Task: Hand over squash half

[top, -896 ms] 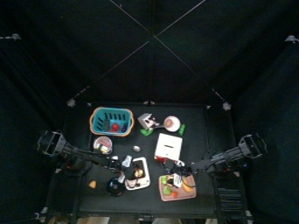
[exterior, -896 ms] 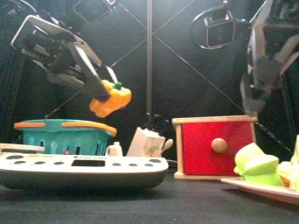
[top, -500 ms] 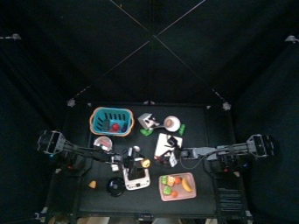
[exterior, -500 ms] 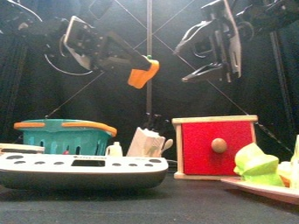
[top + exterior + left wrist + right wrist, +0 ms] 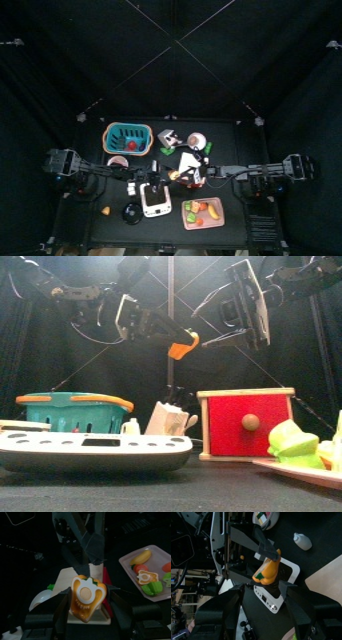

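- The squash half (image 5: 182,346) hangs in mid-air above the middle of the table, orange with a pale cut face and a green stem end, well above the things standing below.
- The left gripper (image 5: 85,598) is closed on it, one jaw on each flank, with the cut face turned toward its own wrist camera.
- The right gripper (image 5: 266,568) stands wide open and empty, its jaws spread to either side of the squash half and not yet pressing on it, as far as the right wrist view shows.
- My reading: the handover is at the point of transfer, with the second grip not yet made.
- To do it well, the right jaws should close on a part of the squash clear of the left jaws, probably the narrower end, so that the two pairs do not clash.
- The left gripper should let go only once the right one is firmly shut; the rounded, smooth skin could slip.
- Below lie a white scale (image 5: 155,203), a tray of toy food (image 5: 203,212) and a red wooden box (image 5: 246,422); a dropped squash would likely land among them.
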